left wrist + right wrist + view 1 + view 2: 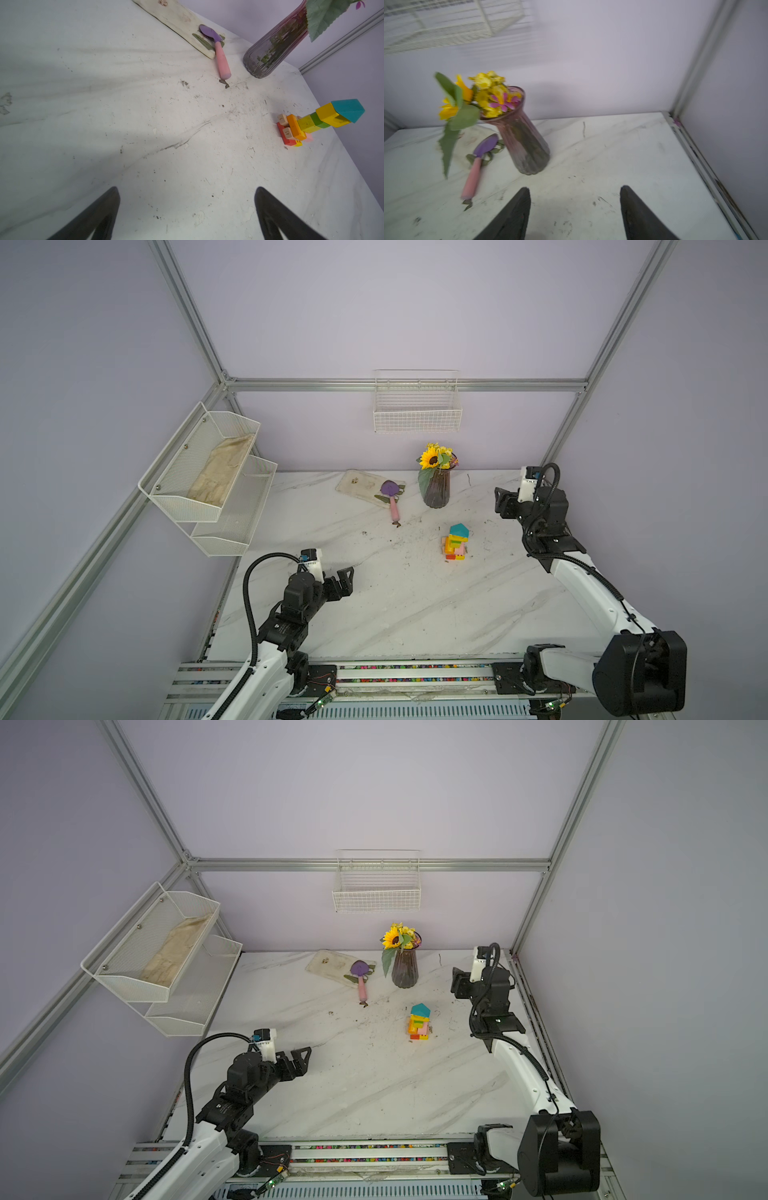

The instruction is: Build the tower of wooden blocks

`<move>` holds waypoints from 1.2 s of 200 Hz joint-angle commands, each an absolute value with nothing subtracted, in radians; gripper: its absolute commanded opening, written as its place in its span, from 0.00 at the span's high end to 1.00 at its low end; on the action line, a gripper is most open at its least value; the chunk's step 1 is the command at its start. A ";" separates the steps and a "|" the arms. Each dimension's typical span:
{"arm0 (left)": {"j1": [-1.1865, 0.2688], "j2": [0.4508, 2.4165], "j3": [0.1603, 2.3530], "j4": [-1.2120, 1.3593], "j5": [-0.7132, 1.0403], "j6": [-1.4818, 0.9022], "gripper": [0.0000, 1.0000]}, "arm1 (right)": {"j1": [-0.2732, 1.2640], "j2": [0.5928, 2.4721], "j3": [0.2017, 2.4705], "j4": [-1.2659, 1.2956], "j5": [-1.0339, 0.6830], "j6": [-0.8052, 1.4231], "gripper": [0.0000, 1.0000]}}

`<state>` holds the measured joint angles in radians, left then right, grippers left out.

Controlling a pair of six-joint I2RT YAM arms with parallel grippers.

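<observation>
Toward the right-hand middle of the counter (415,614), near the vase (436,489) but apart from it, the tower (456,541) stands upright on its own, and no loose block shows anywhere on the surface, so I judge the build finished or all but finished. What may be left is only for the arms to stay clear of it. In the left wrist view I count ten blocks in the stack: one red base block (287,141), one small yellow piece (298,143) beside it, one pink block (309,138) partly hidden, two tan bars (287,133), one orange block (296,127), one lime-yellow block (307,124), one green block (320,122), one yellow arch (330,116) and one teal pointed block (349,110) on top. The left gripper (187,189) hangs wide open with nothing between its jaws, well apart from the tower. The right gripper (575,188) also has its jaws parted and empty, over bare counter near the back right corner. Besides these there is one purple scoop (392,499) resting on one pale board (357,485).
</observation>
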<state>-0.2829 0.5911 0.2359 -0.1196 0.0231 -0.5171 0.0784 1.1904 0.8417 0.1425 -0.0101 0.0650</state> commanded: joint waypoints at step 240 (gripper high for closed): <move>0.010 1.471 0.276 1.030 -0.360 -0.115 0.00 | 0.080 1.783 0.385 1.162 0.266 0.007 0.03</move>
